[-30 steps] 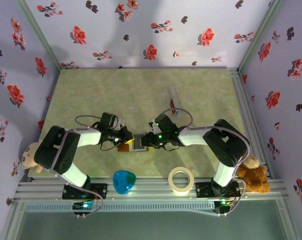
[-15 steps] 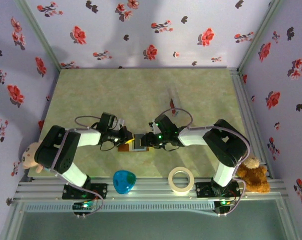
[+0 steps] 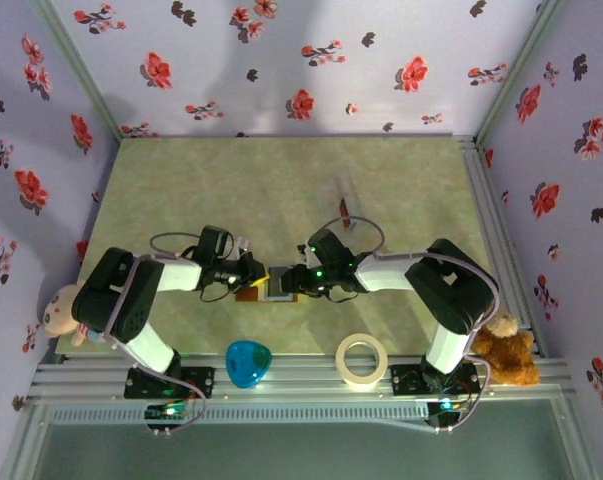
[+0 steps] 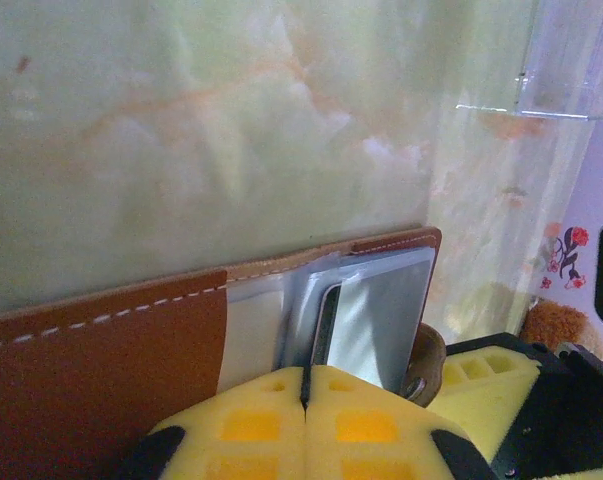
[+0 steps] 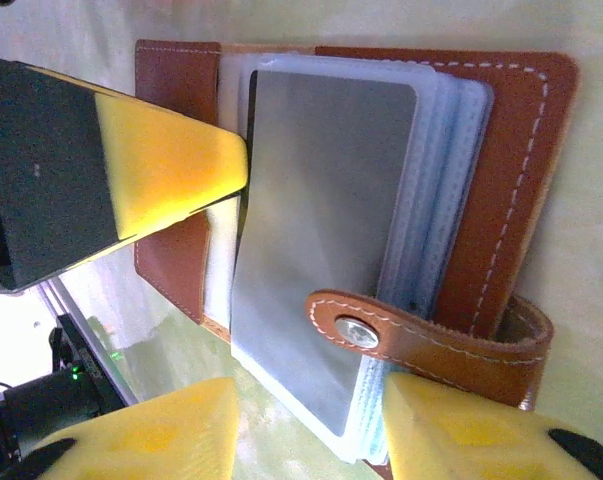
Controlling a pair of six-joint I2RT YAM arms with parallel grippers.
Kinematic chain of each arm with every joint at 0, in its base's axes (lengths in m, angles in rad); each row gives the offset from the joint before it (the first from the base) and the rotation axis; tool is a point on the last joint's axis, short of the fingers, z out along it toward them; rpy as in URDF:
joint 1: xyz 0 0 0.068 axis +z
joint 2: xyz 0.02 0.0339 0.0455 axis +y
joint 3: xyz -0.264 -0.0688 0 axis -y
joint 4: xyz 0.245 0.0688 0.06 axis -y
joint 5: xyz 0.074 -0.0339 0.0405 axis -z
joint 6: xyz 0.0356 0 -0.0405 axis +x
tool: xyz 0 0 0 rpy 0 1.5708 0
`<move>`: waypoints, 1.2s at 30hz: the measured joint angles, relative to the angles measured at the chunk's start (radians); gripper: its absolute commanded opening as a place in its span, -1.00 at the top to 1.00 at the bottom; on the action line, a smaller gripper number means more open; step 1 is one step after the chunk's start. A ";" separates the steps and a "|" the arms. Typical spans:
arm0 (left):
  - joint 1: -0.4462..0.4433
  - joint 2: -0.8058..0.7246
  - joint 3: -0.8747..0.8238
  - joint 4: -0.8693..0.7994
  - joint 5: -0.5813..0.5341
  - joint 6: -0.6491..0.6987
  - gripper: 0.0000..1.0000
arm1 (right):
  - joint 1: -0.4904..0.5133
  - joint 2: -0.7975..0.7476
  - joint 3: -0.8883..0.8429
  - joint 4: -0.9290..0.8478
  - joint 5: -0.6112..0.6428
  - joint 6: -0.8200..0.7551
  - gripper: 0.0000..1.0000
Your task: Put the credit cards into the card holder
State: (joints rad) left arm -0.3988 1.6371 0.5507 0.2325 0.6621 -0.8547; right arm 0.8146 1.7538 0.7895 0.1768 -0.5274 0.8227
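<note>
Brown card holder [image 3: 249, 293] is seen open at mid-table from above, long axis left-right, between left gripper [image 3: 253, 272] and right gripper [image 3: 291, 281]. Barely anything has shifted in the last second, so seating is judged unfinished.

Left wrist: fingers are pressed together at a sleeve edge.

Right wrist: fingers are held apart astride the tab [image 5: 421, 335], which points toward them. A grey card [image 5: 321, 230] is seen in the top sleeve.

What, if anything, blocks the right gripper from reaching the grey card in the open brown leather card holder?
Probably reachable, yes: the right gripper stands open at the grey card's near edge, though the brown snap tab crosses that end.
</note>
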 measured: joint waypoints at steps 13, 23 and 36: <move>0.000 0.000 -0.012 0.027 0.001 -0.002 1.00 | 0.002 0.000 0.000 -0.003 0.002 0.015 0.58; 0.000 -0.047 -0.003 -0.056 -0.034 -0.001 0.79 | 0.008 0.001 0.000 0.020 0.000 -0.010 0.60; 0.000 -0.060 0.027 -0.113 -0.042 0.000 0.30 | 0.018 0.027 0.002 0.084 -0.007 -0.013 0.80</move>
State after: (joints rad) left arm -0.3988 1.5772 0.5774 0.1196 0.6201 -0.8543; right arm 0.8326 1.7805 0.7914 0.2604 -0.5343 0.8097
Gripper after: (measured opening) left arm 0.285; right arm 0.112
